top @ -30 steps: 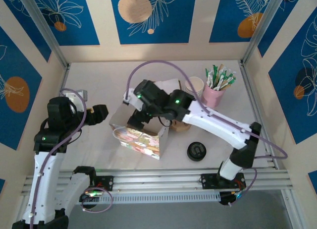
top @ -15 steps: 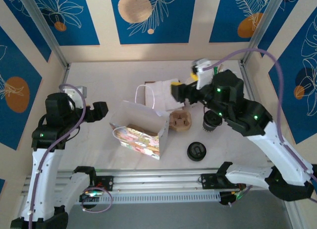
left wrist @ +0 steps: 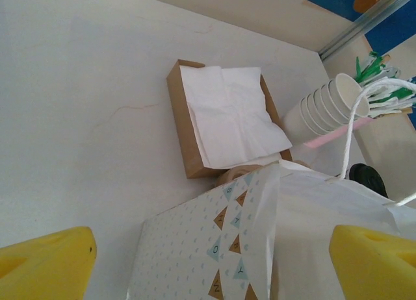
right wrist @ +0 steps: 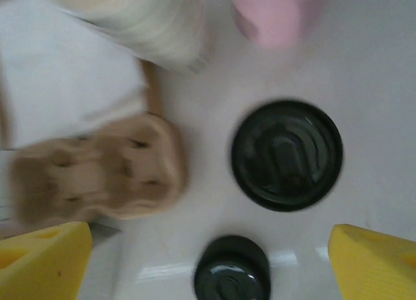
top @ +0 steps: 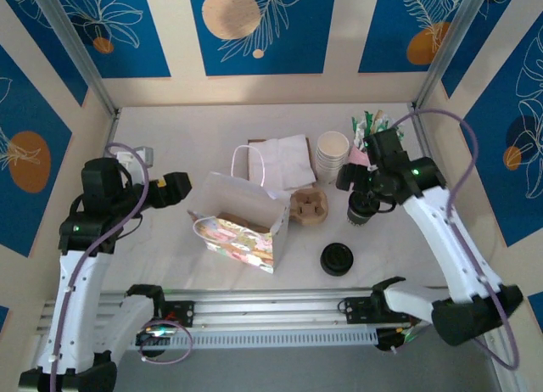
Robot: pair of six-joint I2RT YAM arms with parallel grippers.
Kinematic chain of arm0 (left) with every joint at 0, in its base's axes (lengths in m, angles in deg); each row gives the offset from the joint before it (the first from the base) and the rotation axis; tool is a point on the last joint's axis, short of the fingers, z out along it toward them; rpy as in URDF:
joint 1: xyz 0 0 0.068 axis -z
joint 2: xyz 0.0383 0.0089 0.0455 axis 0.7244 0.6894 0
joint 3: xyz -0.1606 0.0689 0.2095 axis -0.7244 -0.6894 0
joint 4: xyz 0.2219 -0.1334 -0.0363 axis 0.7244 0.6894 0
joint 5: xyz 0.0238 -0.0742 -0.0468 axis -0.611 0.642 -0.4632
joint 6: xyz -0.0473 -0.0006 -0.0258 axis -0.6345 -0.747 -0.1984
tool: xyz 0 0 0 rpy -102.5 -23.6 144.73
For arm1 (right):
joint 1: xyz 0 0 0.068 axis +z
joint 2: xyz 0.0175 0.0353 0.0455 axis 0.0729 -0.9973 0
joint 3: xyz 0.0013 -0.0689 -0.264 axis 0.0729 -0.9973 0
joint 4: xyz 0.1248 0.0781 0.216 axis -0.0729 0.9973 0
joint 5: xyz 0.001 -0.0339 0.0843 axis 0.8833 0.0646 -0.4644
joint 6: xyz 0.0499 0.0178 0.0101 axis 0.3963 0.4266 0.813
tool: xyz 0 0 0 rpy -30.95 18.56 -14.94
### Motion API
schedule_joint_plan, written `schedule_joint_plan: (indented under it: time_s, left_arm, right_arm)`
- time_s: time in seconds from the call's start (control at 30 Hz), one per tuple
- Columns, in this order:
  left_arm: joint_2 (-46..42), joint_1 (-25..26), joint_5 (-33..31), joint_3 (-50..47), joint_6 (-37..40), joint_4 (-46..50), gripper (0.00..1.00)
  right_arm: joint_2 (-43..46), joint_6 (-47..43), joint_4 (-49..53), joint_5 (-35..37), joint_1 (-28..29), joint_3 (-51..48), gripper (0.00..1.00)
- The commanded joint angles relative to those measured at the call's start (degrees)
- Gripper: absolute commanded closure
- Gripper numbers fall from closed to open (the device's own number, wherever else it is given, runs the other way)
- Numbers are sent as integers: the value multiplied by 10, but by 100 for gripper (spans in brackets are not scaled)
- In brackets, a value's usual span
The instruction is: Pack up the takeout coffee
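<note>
Now right pincer [right wrist: 209, 261] spread nr cup carrier [right wrist: 97, 173], left pincer [left wrist: 209, 264] spread nr bag [left wrist: 188, 241].

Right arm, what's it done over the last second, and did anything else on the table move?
The right end effector swung from the paper bag back to the right. It now hangs open and empty above the black-lidded cup, beside the cup carrier. It took hold of nothing. The bag, carrier, loose lid and left end effector stayed roughly put.
</note>
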Motion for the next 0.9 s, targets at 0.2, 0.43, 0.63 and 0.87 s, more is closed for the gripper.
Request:
schedule_joint_plan:
  time_s: [0.2,0.43,0.63,0.87]
  left_arm:
    - [7,3,18,2,49,41,7]
    - [4,3,15,-7,59,43,7]
    - [3,3,7,-6,69,55,7]
    - [3,3,-1,-12,71,59,7]
  right_arm:
    - [-18,0,-4,-47,-73,-75,5]
    - [-55,-50,-55,-52,-89,-83,3]
    - [-81,-87,-86,-57,-102,-78,2]
    - [-109,-87,-72,-30,-102,-78,9]
